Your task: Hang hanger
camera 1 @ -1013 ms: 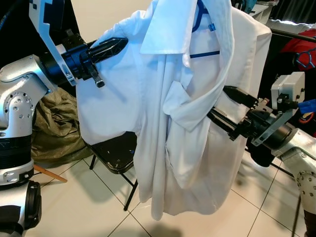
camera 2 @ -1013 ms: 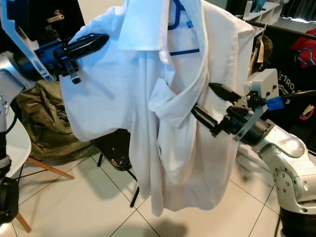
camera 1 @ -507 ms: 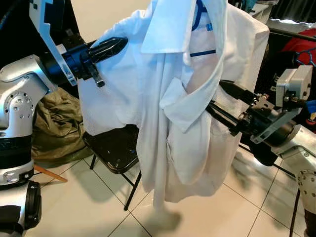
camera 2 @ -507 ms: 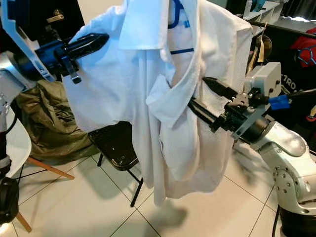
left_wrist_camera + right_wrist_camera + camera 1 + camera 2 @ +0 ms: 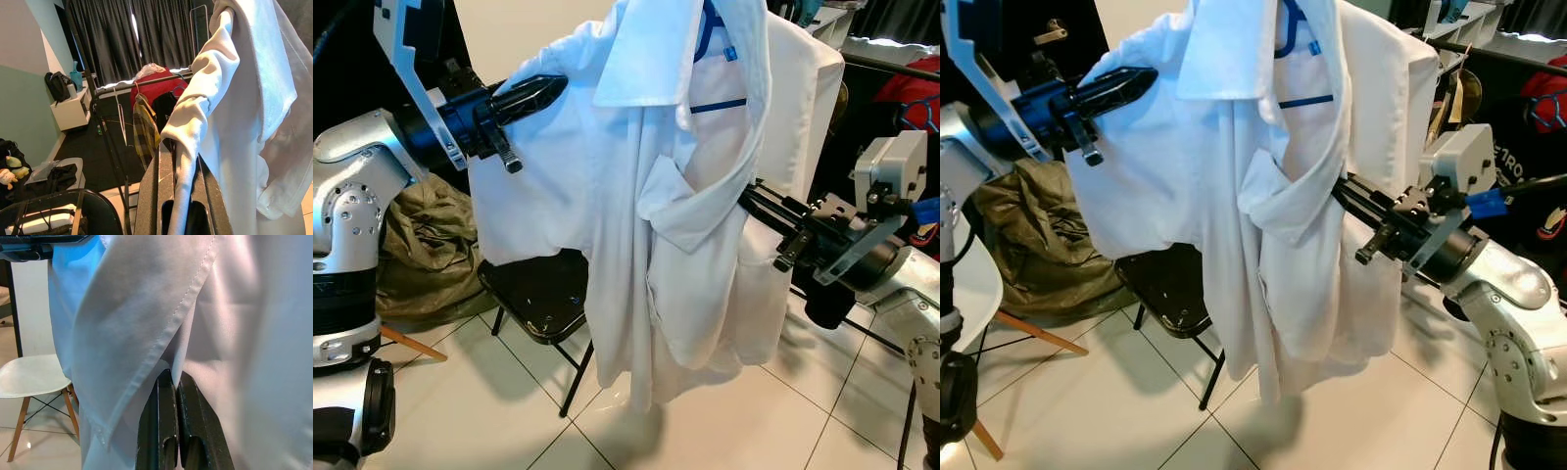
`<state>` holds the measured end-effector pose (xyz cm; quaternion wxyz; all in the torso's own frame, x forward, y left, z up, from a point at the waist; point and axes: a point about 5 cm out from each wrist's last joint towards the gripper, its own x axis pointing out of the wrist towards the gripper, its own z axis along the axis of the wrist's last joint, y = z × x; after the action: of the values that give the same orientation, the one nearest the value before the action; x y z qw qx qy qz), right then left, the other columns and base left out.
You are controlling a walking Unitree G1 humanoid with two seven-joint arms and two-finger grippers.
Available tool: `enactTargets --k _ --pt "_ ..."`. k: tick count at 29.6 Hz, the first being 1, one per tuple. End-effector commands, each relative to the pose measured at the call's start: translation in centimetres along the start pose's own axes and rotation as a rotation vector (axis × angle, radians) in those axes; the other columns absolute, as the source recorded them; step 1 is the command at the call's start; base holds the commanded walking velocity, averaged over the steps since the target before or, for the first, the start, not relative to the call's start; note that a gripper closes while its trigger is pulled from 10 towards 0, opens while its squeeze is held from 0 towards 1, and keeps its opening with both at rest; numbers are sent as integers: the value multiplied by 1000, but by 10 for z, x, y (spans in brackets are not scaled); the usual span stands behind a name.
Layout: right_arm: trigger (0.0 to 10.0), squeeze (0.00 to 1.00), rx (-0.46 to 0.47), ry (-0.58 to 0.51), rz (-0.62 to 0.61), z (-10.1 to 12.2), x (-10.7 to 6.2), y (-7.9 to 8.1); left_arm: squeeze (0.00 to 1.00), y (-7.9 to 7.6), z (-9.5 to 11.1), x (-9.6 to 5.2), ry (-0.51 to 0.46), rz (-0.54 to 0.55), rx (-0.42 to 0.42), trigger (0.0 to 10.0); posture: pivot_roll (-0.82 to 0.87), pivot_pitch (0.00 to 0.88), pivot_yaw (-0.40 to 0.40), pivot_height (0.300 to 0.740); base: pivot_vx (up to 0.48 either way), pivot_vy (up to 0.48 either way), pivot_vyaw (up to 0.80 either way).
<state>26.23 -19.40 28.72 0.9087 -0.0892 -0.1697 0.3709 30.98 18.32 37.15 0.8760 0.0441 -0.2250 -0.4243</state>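
Pale floor tiles (image 5: 489, 392) and a black folding chair (image 5: 533, 299) are seen behind a white shirt (image 5: 636, 225) hung high on a blue hanger (image 5: 710, 39). Shirt shoulder fabric is pinched by the left pincer (image 5: 548, 90). The right pincer (image 5: 1344, 188), fingers pressed together, grips the edge of the shirt's open front.

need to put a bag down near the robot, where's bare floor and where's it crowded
Bare tile floor lies in front of the black chair and below the white shirt's hem. It is crowded higher up: the left gripper pinches the shirt's shoulder and the right gripper pinches the edge of its front. An olive cloth heap fills the floor behind the chair.
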Motion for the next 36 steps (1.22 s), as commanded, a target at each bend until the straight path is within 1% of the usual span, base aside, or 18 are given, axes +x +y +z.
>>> enactTargets --k 1,5,7,10,13,14,16,17,19,21,23,27,30,32,33,34,35,36 --pt "0 0 -11 15 3 -1 -2 -1 0 1 11 2 -45 1 32 10000 -74 81 35 740 0 0 0" --pt "0 0 -31 24 -18 1 -6 -8 0 3 12 0 -29 3 46 10000 -73 78 34 740 0 0 0" --pt "0 0 -62 31 -46 10 -18 -23 0 9 10 -8 26 -7 80 10000 -73 78 34 740 0 0 0" --pt "0 0 -62 31 -46 10 -18 -23 0 9 10 -8 26 -7 80 10000 -73 78 34 740 0 0 0" --pt "0 0 -102 24 -67 36 -44 -49 0 18 0 -33 218 -80 185 10000 -74 75 26 740 0 0 0" --pt "0 0 -102 24 -67 36 -44 -49 0 18 0 -33 218 -80 185 10000 -74 75 26 740 0 0 0" --pt "0 0 -115 25 -69 48 -57 -59 0 20 -3 -43 306 -132 238 10000 -74 73 25 740 0 0 0" --pt "0 0 -115 25 -69 48 -57 -59 0 20 -3 -43 306 -132 238 10000 -74 73 25 740 0 0 0" --pt "0 0 -118 26 -68 53 -61 -62 0 17 -5 -46 338 -175 259 10000 -73 72 23 740 0 0 0" --pt "0 0 -119 30 -65 53 -62 -62 0 15 -5 -45 344 -194 263 10000 -73 72 23 740 0 0 0" --pt "0 0 -116 44 -41 52 -62 -61 0 6 -7 -42 345 -263 271 10000 -76 65 21 740 0 0 0" --pt "0 0 -113 48 -33 52 -62 -61 0 3 -8 -41 343 -285 271 10000 -76 65 21 740 0 0 0" --pt "0 0 -100 59 -4 48 -60 -59 0 -3 -8 -36 312 -327 258 10000 -82 59 22 740 0 0 0" --pt "0 0 -100 59 -4 48 -60 -59 0 -3 -8 -36 312 -327 258 10000 -82 59 22 740 0 0 0" --pt "0 0 -78 61 27 42 -54 -54 0 -9 -8 -32 271 -355 230 10000 -86 59 22 740 0 0 0" --pt "0 0 -78 61 27 42 -54 -54 0 -9 -8 -32 271 -355 230 10000 -86 59 22 740 0 0 0" --pt "0 0 -55 67 66 35 -48 -49 0 -15 -10 -28 235 -387 207 10000 -90 59 20 740 0 0 0" --pt "0 0 -55 67 66 35 -48 -49 0 -15 -10 -28 235 -387 207 10000 -90 59 20 740 0 0 0"
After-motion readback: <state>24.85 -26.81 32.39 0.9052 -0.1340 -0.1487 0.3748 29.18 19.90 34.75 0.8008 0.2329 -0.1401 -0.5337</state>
